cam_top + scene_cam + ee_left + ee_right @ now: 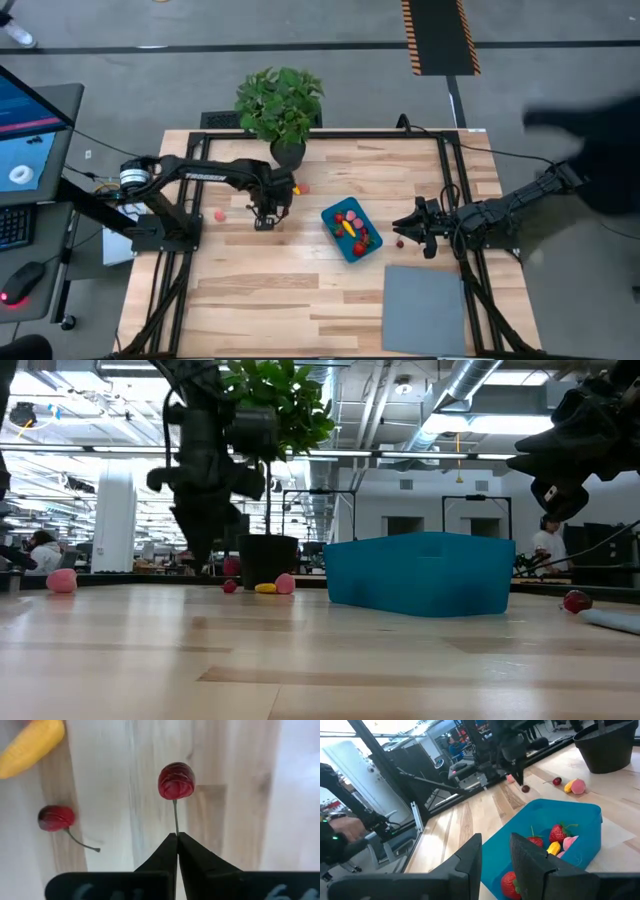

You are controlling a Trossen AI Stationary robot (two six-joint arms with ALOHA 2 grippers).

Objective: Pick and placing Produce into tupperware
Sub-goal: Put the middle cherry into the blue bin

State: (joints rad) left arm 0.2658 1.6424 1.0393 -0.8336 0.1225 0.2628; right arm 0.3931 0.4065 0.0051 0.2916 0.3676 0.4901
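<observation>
My left gripper [265, 222] points down left of the teal tupperware [351, 229] and is shut on a red cherry [176, 781], which also shows in the right wrist view [525, 789]. A second cherry [55, 817] lies on the wood beside a yellow piece [30, 747]. Inside the tub lie several red, pink and yellow produce pieces [555, 840]. My right gripper [496, 840] waits open, level, at the tub's right side [400, 228], with nothing between its fingers. My left gripper pinches the cherry's thin green stem [175, 822] at its upper end, between the very tips of its two fingers [165, 851]. The fingers come from above, pointing down. The cherry hangs below them on the stem, lifted clear of the table.
A potted plant [280, 110] stands at the far edge, with a pink piece [304, 187] near its pot. Another pink piece [220, 214] lies left of my left gripper, and a red one [399, 242] lies under my right gripper. A grey mat [425, 310] covers the near right corner.
</observation>
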